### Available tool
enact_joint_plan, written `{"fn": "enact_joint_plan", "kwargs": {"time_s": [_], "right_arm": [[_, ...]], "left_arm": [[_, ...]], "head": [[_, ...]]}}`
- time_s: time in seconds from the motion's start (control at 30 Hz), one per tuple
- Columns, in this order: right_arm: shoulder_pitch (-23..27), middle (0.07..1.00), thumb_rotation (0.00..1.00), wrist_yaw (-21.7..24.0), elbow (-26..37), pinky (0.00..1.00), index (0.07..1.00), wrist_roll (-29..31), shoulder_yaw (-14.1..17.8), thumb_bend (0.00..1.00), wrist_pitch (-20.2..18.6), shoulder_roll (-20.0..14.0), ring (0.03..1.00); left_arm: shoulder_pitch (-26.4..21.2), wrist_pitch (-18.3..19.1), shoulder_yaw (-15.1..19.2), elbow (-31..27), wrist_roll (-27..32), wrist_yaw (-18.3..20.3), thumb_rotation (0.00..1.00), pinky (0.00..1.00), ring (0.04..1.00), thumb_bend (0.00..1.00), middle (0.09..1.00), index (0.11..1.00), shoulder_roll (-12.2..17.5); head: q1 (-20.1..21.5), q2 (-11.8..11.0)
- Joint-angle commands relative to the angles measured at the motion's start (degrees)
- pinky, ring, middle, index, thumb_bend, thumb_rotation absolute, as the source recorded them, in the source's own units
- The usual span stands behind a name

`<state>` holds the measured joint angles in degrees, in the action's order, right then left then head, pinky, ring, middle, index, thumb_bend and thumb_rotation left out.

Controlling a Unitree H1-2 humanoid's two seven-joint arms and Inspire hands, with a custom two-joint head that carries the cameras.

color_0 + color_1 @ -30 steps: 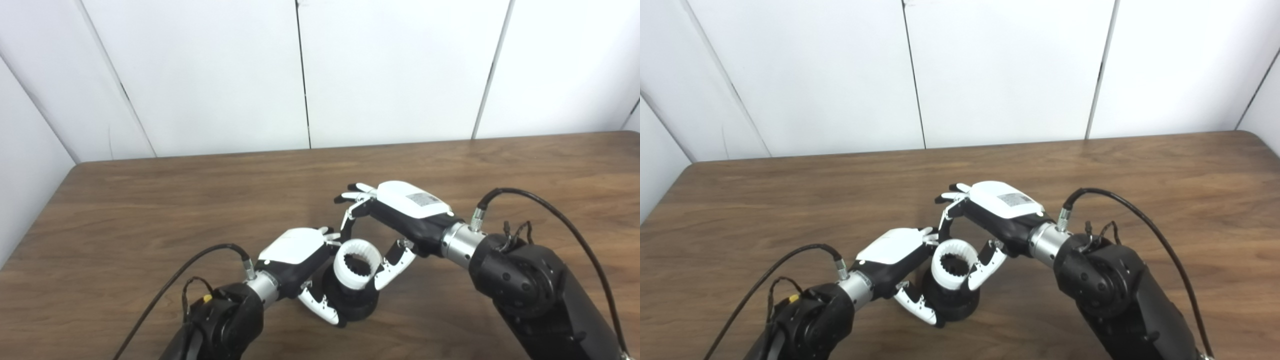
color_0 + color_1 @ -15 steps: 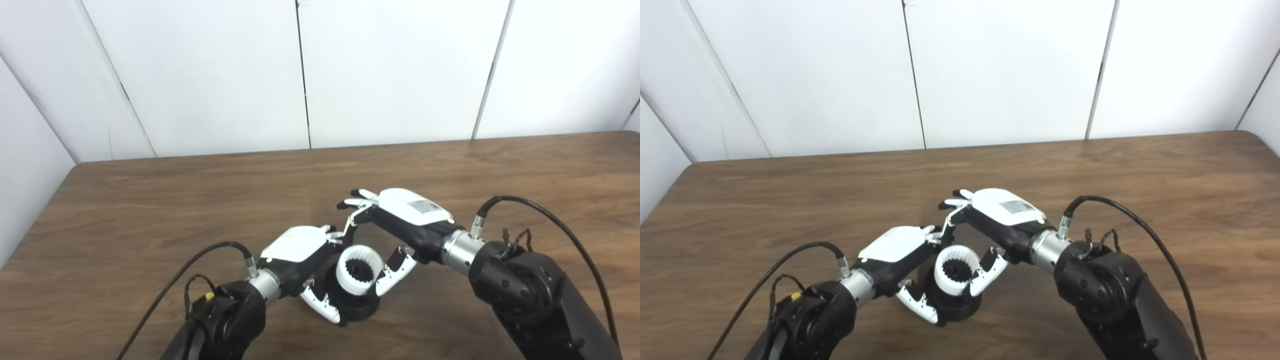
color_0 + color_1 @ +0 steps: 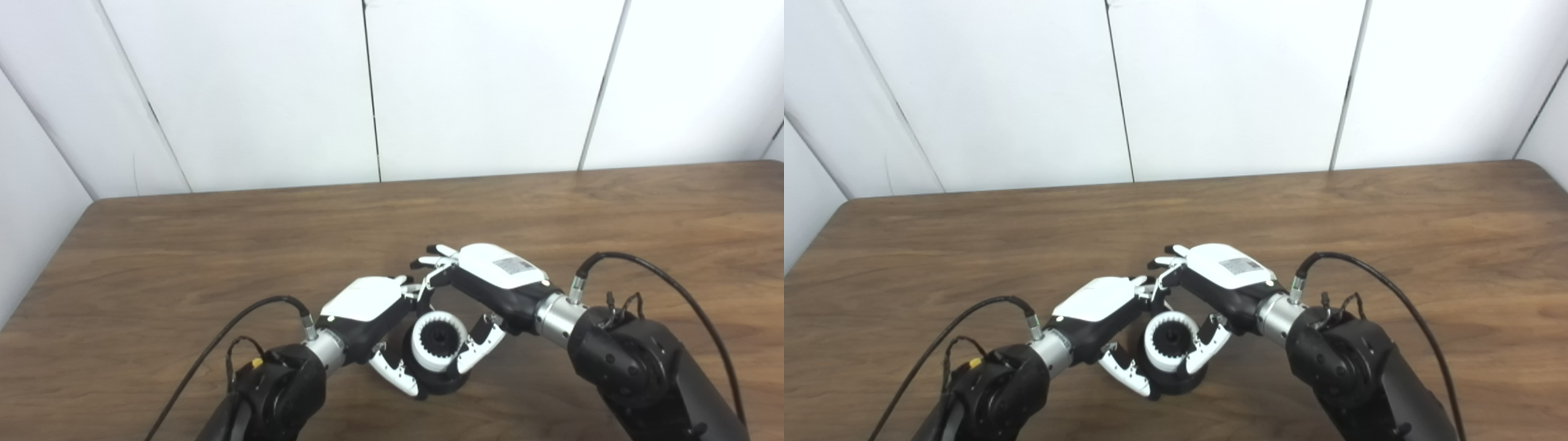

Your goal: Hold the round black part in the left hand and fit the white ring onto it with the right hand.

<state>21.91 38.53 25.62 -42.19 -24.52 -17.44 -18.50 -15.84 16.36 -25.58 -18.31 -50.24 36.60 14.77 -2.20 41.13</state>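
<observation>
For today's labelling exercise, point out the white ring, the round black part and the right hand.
white ring [image 3: 421, 348]: left eye view, its left rim.
round black part [image 3: 446, 384]: left eye view, lower edge below the ring.
right hand [image 3: 1228, 272]: right eye view, white back cover.

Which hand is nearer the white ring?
Right. The right hand pinches the white ring between finger and thumb; the left hand grips the round black part beneath it, just left of the ring.

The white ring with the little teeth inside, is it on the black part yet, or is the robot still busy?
Nearly done. The left hand already grips the round black part. The right hand holds the white ring, which sits low over that part. Whether it is fully seated cannot be seen. Left to do: a last press if needed, then letting go.
</observation>
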Motion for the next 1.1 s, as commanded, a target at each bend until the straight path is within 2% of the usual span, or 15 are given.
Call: {"fn": "enact_joint_plan", "kwargs": {"time_s": [0.0, 0.3, 0.6, 0.67, 0.73, 0.97, 1.07], "right_arm": [[1.8, 0.918, 0.15, 0.0, 1.2, 0.90, 0.496, -0.3, 0.0, 0.52, 0.4, 0.9, 1.000], [2.2, 0.916, 0.15, 0.7, 1.8, 0.89, 0.495, -0.6, 0.3, 0.52, 0.2, 1.6, 1.000], [2.1, 0.914, 0.15, 2.1, 1.5, 0.90, 0.496, 0.0, 0.5, 0.52, 0.2, 1.2, 1.000], [2.2, 0.914, 0.22, 2.5, 1.4, 0.89, 0.637, 0.1, 0.5, 0.70, 0.0, 1.2, 0.998], [2.2, 0.912, 0.27, 2.7, 1.2, 0.88, 0.702, 0.3, 0.6, 0.80, 0.0, 1.1, 0.994], [2.2, 0.909, 0.33, 3.2, 0.8, 0.88, 0.742, 1.4, 1.2, 0.90, 0.2, 0.7, 0.984], [2.3, 0.910, 0.35, 3.2, 0.7, 0.88, 0.744, 1.6, 1.4, 0.91, 0.2, 0.5, 0.983]], "left_arm": [[-2.4, -0.6, 0.5, -1.9, -0.9, -0.9, 0.26, 1.00, 1.000, 0.96, 0.945, 0.720, -0.1], [-2.4, -1.0, 0.5, -1.7, -0.9, -1.2, 0.26, 1.00, 1.000, 0.96, 0.943, 0.727, -0.4], [-2.9, -0.3, 0.4, -2.3, -2.1, 0.0, 0.26, 1.00, 1.000, 0.96, 0.948, 0.779, -0.7], [-2.8, -0.1, 0.6, -2.4, -1.9, 0.1, 0.26, 1.00, 1.000, 0.97, 0.949, 0.786, -1.0], [-2.7, 0.0, 0.8, -2.5, -1.9, 0.3, 0.26, 1.00, 1.000, 0.97, 0.950, 0.782, -1.1], [-2.3, 0.0, 1.5, -2.3, -1.2, -0.3, 0.27, 1.00, 1.000, 0.96, 0.940, 0.727, -1.3], [-2.3, 0.2, 1.7, -2.3, -1.2, -0.2, 0.27, 1.00, 1.000, 0.96, 0.939, 0.718, -1.4]], "head": [[0.0, 0.1], [-0.3, 0.3], [-0.4, 0.5], [-0.3, 0.5], [-0.4, 0.5], [-0.4, 0.6], [-0.4, 0.6]]}}
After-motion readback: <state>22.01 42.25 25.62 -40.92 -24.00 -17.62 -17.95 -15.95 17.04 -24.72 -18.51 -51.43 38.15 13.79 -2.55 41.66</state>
